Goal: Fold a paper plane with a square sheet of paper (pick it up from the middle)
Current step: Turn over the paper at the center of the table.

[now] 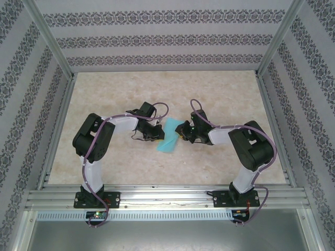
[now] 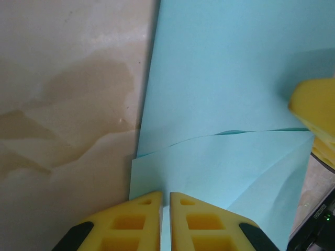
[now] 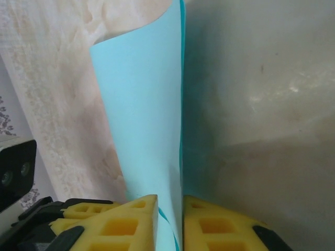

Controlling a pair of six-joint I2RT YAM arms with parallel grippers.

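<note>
Your thin turquoise-blue sheet of paper (image 1: 171, 136) lies in the middle of the pale marbled worktop (image 1: 220, 94), between both arms, one layer overlapping another. The left gripper (image 2: 165, 196) has its yellow jaws pressed on top of the sheet near one edge, likely to anchor it. The right gripper (image 3: 170, 201) has its jaws closing on the opposite side, where the sheet curls upward, probably to carry a fold over. A tiny label at the corner of the left wrist view is too small to read.
</note>
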